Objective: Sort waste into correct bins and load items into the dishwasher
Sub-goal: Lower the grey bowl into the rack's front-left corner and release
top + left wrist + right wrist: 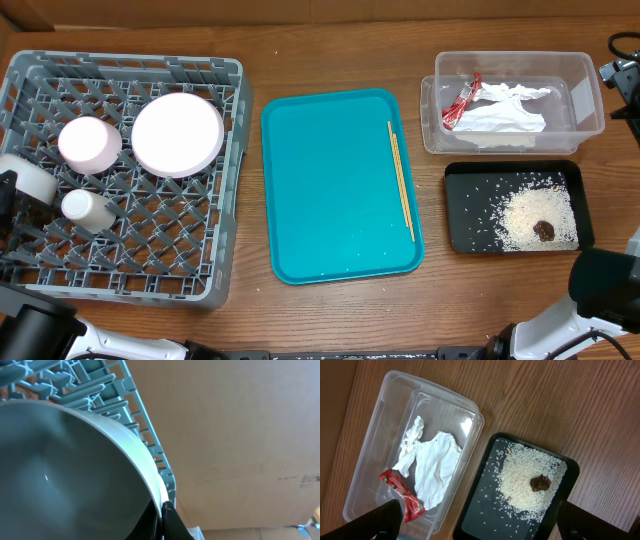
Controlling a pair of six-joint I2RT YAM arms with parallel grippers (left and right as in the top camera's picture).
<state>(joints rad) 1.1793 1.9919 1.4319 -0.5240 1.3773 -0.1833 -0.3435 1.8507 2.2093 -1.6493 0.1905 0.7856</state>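
The grey dish rack (pixel 150 270) holds a large white plate (pixel 178 135), a pinkish bowl (pixel 90 143) and a small cup (pixel 88 207). My left gripper (pixel 8 200) is at the rack's left edge, shut on the rim of another white bowl (pixel 28 176). That bowl (pixel 65 470) fills the left wrist view, its rim pinched between the fingers (pixel 163 512). My right gripper (pixel 480 530) is open and empty above the bins. The clear tub (pixel 585 95) holds a red wrapper (pixel 460 100) and a white napkin (pixel 505 115). The black tray (pixel 465 215) holds rice (pixel 530 215) and a brown lump (pixel 544 230).
A teal tray (pixel 330 190) lies in the middle with thin wooden chopsticks (pixel 401 180) along its right side. The right arm's body shows at the right edge (pixel 610 280). A cardboard wall stands behind the rack in the left wrist view (pixel 240 435).
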